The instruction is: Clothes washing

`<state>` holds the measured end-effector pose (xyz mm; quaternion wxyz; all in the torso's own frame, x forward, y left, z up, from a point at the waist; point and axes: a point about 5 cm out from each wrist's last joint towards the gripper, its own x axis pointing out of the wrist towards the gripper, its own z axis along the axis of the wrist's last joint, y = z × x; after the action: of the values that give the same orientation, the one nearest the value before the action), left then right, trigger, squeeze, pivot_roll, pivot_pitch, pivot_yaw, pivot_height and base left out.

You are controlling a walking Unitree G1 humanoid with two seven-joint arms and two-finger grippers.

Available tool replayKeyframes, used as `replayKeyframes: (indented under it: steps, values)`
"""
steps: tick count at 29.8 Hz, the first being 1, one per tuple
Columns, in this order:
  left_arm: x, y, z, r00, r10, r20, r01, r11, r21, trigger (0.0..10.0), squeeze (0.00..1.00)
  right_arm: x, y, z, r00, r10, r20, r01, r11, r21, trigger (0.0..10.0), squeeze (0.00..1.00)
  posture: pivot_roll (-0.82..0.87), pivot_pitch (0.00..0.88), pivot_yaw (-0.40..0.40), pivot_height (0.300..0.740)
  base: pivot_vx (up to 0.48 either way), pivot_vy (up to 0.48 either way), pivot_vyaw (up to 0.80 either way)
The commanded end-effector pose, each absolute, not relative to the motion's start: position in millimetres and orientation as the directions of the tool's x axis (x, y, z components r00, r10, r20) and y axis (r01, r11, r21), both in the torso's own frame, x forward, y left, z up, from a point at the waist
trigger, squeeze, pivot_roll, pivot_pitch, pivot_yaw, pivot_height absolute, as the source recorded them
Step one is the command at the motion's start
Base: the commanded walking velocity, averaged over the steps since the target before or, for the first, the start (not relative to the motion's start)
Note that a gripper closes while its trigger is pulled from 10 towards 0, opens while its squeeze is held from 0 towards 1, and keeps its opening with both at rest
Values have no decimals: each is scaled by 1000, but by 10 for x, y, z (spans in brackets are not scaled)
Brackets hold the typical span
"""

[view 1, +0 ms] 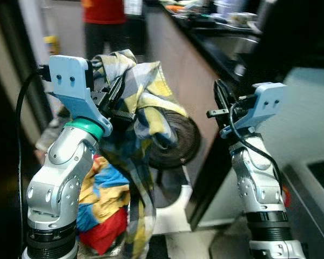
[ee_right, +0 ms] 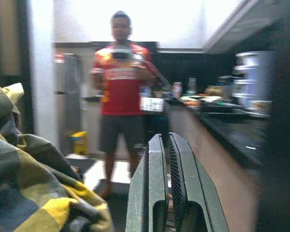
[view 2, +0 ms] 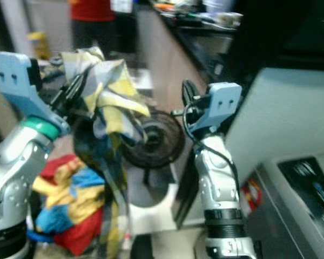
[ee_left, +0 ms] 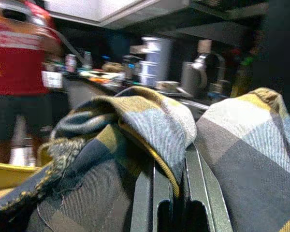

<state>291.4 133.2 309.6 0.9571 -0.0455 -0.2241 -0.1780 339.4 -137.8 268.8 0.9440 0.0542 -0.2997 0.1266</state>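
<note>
Holding up a plaid shirt (view 1: 143,102), the left gripper (view 1: 110,102) is pinching the cloth between fingers that are closed down on a fold of it; the rest is hanging straight down from the gripper, long axis vertical, tail trailing past the pile of bright laundry (view 1: 100,199) sitting below the shirt; the right gripper (view 1: 221,100) is hovering well off to the right of the shirt with its fingers pressed together and nothing in them, so the left arm is clearly the one doing the work; behind the shirt, a dark round thing (view 1: 175,140) is sitting low, looks like a fan but too blurry to swear on it; a white appliance top (view 1: 302,118) is sitting beyond the right gripper, probably where this is headed; a person in a red top (ee_right: 122,79) is standing further back from the shirt, beside a dark counter (view 1: 216,38) full of kitchen stuff; I'd watch that dangling tail snagging on the round thing.
</note>
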Motion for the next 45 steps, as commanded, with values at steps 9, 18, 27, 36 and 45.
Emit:
replayKeyframes:
  steps: [9,18,27,36,45]
  values:
    - [2912,1317,3132,820,-331,468,365,931,18,10000,0,3376,-1363,2696,790,198,581,-280,959,53,10000,0,65,0,-40,731,0,0,-763]
    - [2917,1352,3106,832,-316,455,346,938,18,10000,0,3383,-1321,2691,794,197,576,-290,954,74,10000,0,78,0,-39,731,0,0,-710]
    - [2924,1361,3089,838,-311,448,339,941,19,10000,0,3409,-1330,2660,813,183,553,-275,957,88,10000,0,79,0,-37,731,0,0,-622]
    - [2930,1356,3075,840,-312,444,340,940,17,10000,0,3409,-1334,2655,815,182,550,-273,958,88,10000,0,76,0,-36,731,0,0,-800]
    - [2933,1347,3064,842,-312,440,341,940,15,10000,0,3404,-1343,2646,819,178,545,-268,959,89,10000,0,74,0,-35,731,0,0,-800]
